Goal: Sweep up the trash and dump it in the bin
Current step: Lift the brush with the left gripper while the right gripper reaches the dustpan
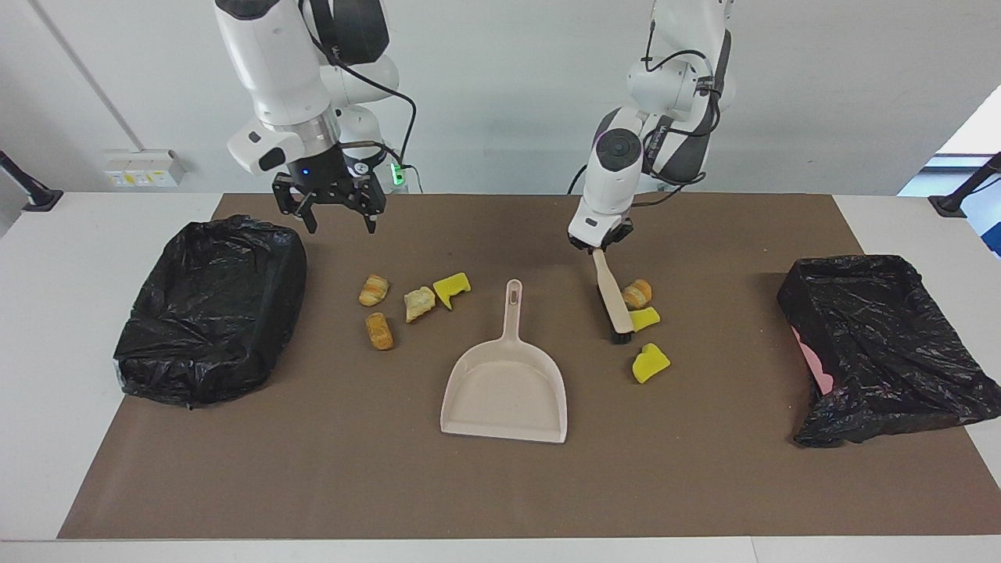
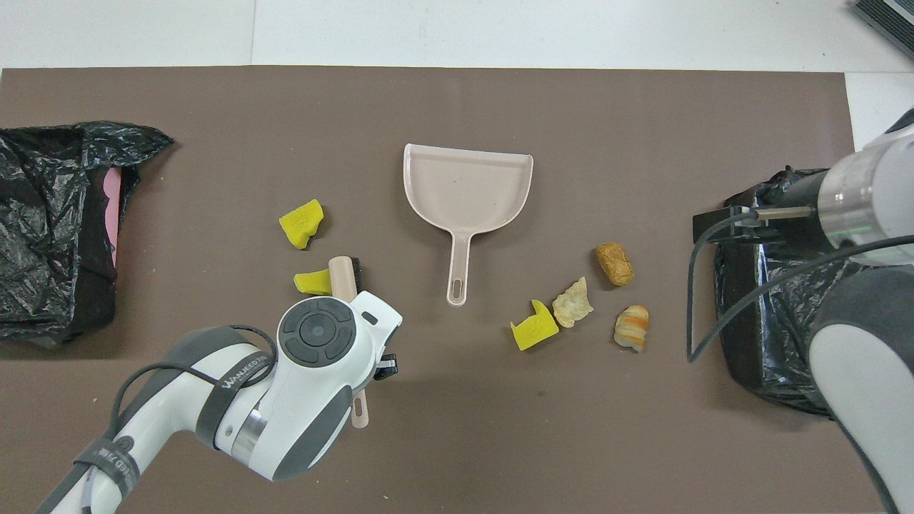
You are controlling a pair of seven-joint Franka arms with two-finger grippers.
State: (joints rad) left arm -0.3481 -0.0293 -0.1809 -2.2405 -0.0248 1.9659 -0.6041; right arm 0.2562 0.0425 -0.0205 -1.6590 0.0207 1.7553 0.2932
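the left claw [image 1: 600,248] is clamped on a beige brush [image 1: 615,301], its bristles down beside a yellow chunk [image 1: 646,317] at 2 o'clock of the dustpan [image 1: 505,389]. the right claw [image 1: 336,209] hangs spread wide, holding nothing, over the tabletop [image 1: 704,485] by a black-lined bin [image 1: 207,309].

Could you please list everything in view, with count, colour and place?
dustpan: one, beige, mid-mat, empty.
brush: one, beige handle with dark bristles, held slanting, bristles down on the mat beside a sponge bit.
sponge bits: three, yellow; two toward the left arm's end, one toward the right arm's.
bread pieces: four, golden-brown; one by the brush, three toward the right arm's end.
bins: two, lined with black bags, one at each end of the mat.
mat: one, brown, covering the table.
left gripper: jaws shut on the brush handle.
right gripper: jaws open, empty, above the mat beside a bin.
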